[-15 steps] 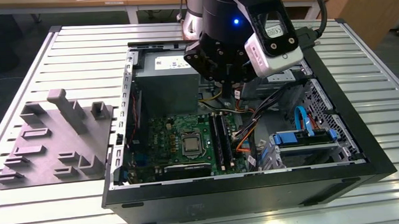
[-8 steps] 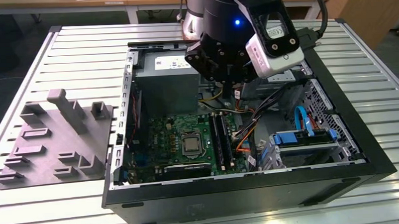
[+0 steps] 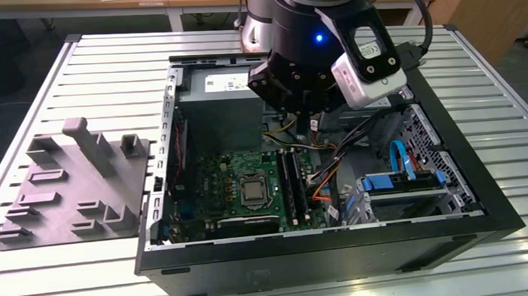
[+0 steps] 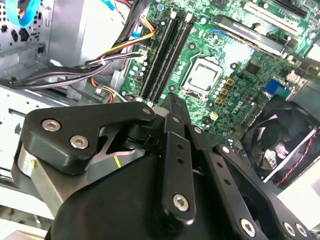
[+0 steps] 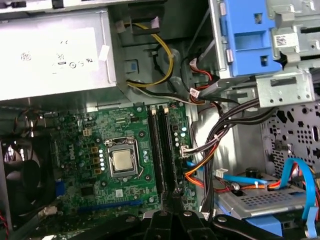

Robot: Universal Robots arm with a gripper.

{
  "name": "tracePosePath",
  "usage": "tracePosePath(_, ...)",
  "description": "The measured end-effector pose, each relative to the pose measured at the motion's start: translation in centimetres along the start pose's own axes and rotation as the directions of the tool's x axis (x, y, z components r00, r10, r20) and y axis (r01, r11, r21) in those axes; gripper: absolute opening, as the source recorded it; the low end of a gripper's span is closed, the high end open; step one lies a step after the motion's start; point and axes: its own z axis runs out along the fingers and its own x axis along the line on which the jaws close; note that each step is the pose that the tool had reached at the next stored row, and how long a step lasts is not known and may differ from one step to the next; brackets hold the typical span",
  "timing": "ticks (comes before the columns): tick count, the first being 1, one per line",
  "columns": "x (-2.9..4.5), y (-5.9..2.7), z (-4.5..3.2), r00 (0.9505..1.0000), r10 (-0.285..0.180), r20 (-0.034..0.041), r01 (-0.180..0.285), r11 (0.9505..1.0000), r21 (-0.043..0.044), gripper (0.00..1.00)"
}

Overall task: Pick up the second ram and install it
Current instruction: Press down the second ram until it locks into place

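In the exterior view the open computer case [image 3: 338,251] lay on its side on the slatted metal table [image 3: 111,54], its near black wall closest to the camera. Inside it, the green motherboard [image 3: 239,182] showed the bare processor [image 3: 250,190] in its socket, and just toward the exterior view's right of that ran the long dark ram slots [image 3: 292,186]; in the first wrist view the slots [image 5: 162,150] stood side by side beside the processor [image 5: 123,161], and whether a ram stick sat in either of them could not be told. Orange, black and blue cables [image 3: 335,178] crossed the space between the slots and the blue drive bay [image 3: 401,183]. On the table, toward the exterior view's left of the case, rested a grey fixture tray [image 3: 72,187] with upright pegs and pockets. Farther back, the hand [image 3: 302,110] hung above the case interior, toward the exterior view's right of the grey power supply [image 3: 218,97] and near the far end of the slots, touching nothing that could be seen. In the second wrist view its black fingers [image 4: 175,150] appeared drawn together with nothing clamped between them. A case fan [image 4: 280,140] sat beside the board.
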Motion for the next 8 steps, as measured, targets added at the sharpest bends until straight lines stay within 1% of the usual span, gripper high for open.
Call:
tracePosePath(4, -0.03, -0.03, 0.62, 0.9997, -0.023, -0.0011, 0.023, 0.9997, -0.001, 0.1)
tracePosePath(6, -0.06, -0.07, 1.33, 0.9991, -0.043, -0.002, 0.043, 0.9991, -0.0019, 0.1)
tracePosePath(8, -0.05, -0.09, 1.69, 0.9982, -0.061, -0.0024, 0.061, 0.9982, -0.0029, 0.1)
